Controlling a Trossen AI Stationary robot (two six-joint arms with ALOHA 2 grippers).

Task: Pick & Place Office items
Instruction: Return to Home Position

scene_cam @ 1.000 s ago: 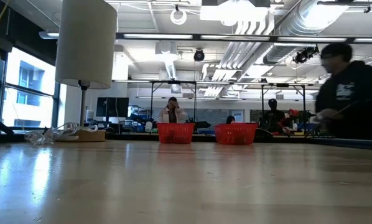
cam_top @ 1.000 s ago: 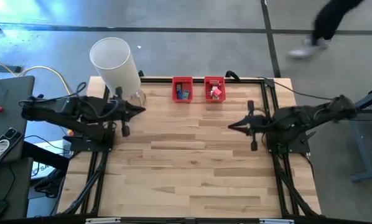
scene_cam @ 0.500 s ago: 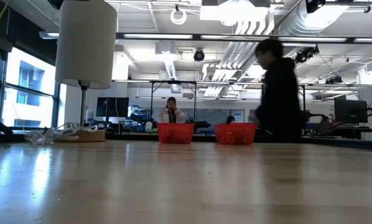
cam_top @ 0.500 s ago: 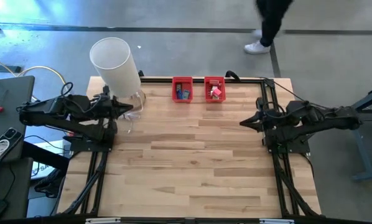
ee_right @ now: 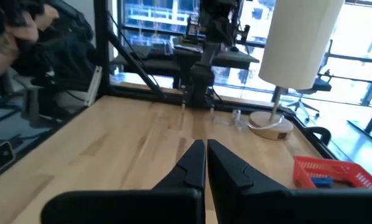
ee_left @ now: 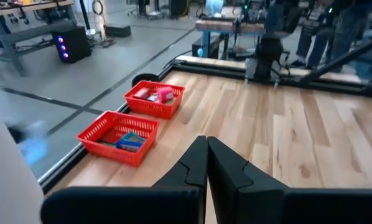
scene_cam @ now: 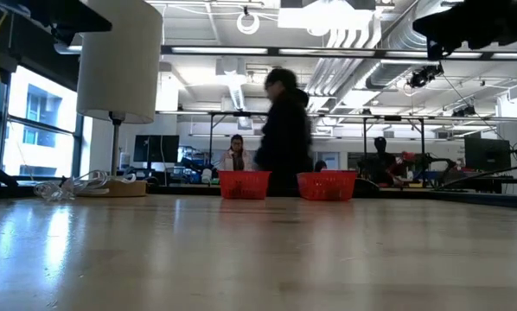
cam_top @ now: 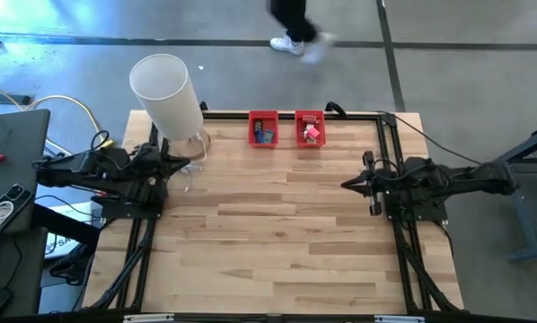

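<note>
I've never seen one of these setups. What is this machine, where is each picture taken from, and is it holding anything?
It is a two-armed robot at a wooden table. One picture looks straight down on it, and one looks level across the tabletop. The other two come from cameras on the arms' wrists. From above, the left tool is over the table's left side and the right tool over its right side. The wrist pictures show both shut and holding nothing. Two red bins stand at the far edge. The left bin has blue pieces in it, and the right bin has pink and red pieces. A white cylinder stands at the far left corner. A person walks past beyond the table.
</note>
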